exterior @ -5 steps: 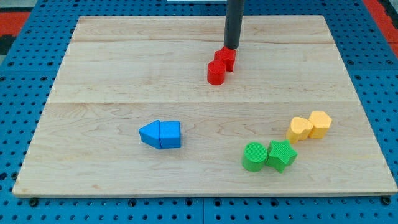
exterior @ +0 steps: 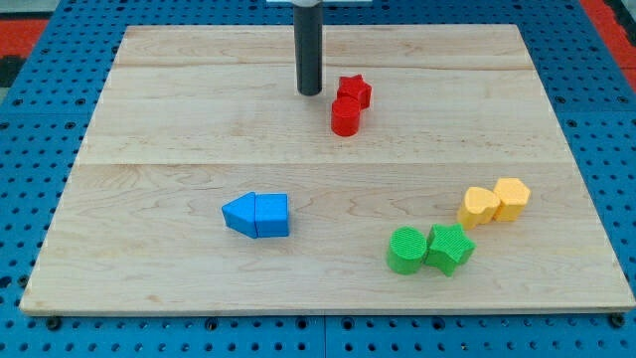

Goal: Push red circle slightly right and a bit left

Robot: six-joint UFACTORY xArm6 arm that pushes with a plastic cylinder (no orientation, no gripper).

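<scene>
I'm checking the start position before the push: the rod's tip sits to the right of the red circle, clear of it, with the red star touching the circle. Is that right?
Not quite. In the camera view my tip sits to the view's left of the red circle, not its right. It is clear of it, and the red star does touch the circle.

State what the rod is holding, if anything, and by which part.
Nothing is held. My tip stands free, to the view's left of the red circle and red star.

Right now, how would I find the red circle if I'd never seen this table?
Look near the view's top middle of the wooden board, just right of my tip. Two red blocks touch there. The red circle is the lower, round one; the red star above has points.
</scene>
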